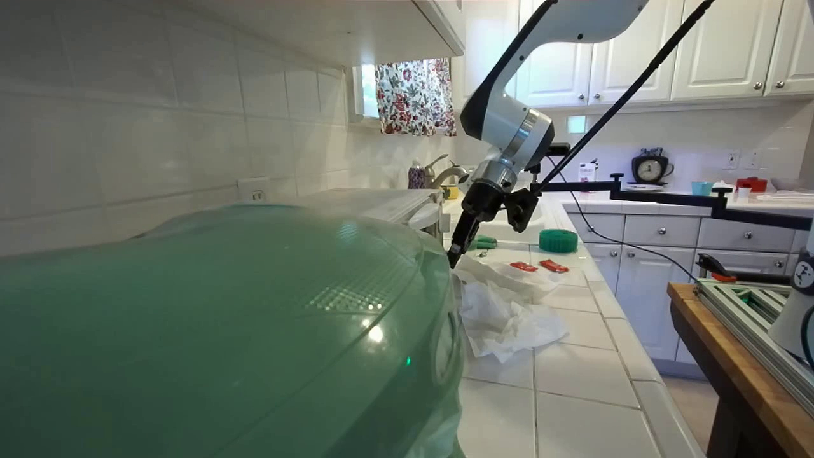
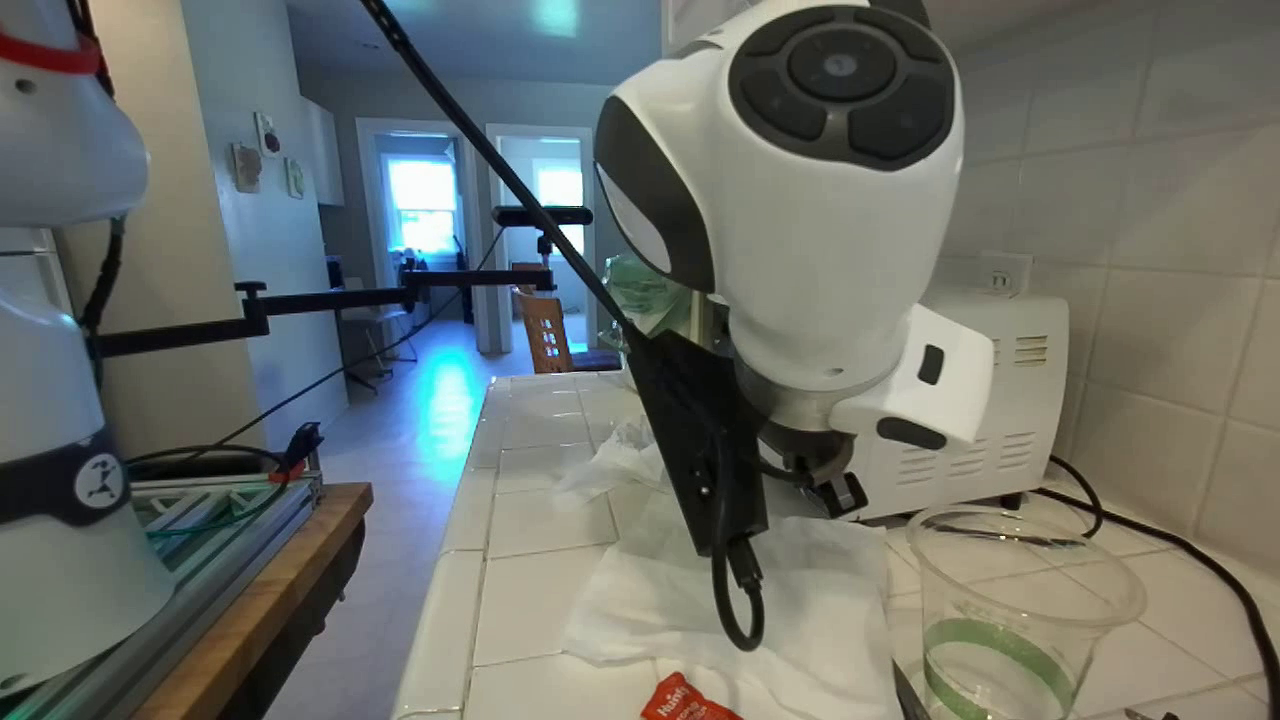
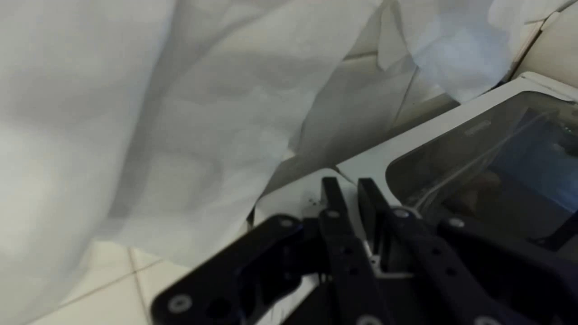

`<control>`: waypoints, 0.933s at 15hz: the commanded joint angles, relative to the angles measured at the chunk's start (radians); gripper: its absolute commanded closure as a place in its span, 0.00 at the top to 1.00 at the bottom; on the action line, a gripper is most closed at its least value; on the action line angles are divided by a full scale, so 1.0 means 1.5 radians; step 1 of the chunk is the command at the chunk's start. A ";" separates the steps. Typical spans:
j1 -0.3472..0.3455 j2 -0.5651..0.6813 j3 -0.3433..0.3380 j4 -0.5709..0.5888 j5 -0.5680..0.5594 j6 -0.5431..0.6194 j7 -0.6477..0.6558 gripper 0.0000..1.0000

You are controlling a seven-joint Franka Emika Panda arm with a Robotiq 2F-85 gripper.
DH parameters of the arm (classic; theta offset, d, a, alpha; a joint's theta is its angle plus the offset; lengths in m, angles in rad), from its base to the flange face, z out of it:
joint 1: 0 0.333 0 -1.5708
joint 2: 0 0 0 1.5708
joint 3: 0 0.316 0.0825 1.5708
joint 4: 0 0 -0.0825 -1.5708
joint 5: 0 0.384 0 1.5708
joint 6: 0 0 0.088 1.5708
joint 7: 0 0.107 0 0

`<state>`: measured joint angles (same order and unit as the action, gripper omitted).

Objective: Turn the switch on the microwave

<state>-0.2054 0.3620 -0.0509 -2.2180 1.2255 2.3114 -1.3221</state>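
Observation:
The white microwave point(image 2: 1015, 400) stands against the tiled wall, with its vented side showing in an exterior view. Its top point(image 1: 375, 202) shows partly behind a green bag in an exterior view. In the wrist view its door frame point(image 3: 368, 160) and control panel point(image 3: 289, 194) show. My gripper point(image 3: 345, 183) is in front of the panel, its two fingers slightly apart with white panel visible between them. A pale shape with small dark marks, possibly a switch, is beside the left finger; it is mostly hidden. The gripper tips point(image 1: 453, 259) point down in an exterior view.
A large green bag point(image 1: 254, 331) fills the near part of an exterior view. Crumpled white paper point(image 1: 509, 318) lies on the counter before the microwave. A clear plastic cup point(image 2: 1020, 610), a red packet point(image 2: 685, 700) and a green lid point(image 1: 558, 241) are on the counter.

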 commanded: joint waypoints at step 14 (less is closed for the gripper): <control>0.083 -0.085 -0.019 -0.046 -0.146 0.022 0.099 1.00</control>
<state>-0.1271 0.3290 -0.0690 -2.2189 1.1229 2.3008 -1.2799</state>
